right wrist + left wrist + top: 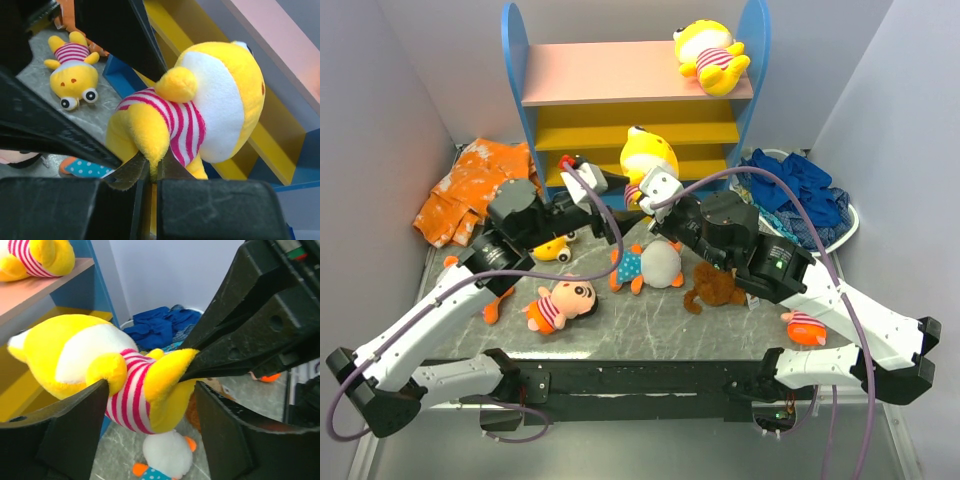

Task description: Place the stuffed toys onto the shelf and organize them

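The shelf [620, 75] stands at the back of the table. One yellow striped toy [712, 55] lies on its pink top board. My right gripper [655, 190] is shut on a leg of a second yellow striped toy [648, 158] and holds it in the air in front of the yellow boards; the pinch shows in the right wrist view [152, 167]. My left gripper [600, 185] is open, its jaws either side of that toy's body [125, 390]. On the table lie a dotted-shirt toy [648, 266], a brown monkey [713, 287] and a striped-shirt doll [560, 303].
Another yellow toy [74, 75] lies on the table under my left arm. A small orange toy [807, 328] lies by the right arm. An orange-and-white cloth [470, 190] is left of the shelf, and dark blue cloths [800, 195] are on its right.
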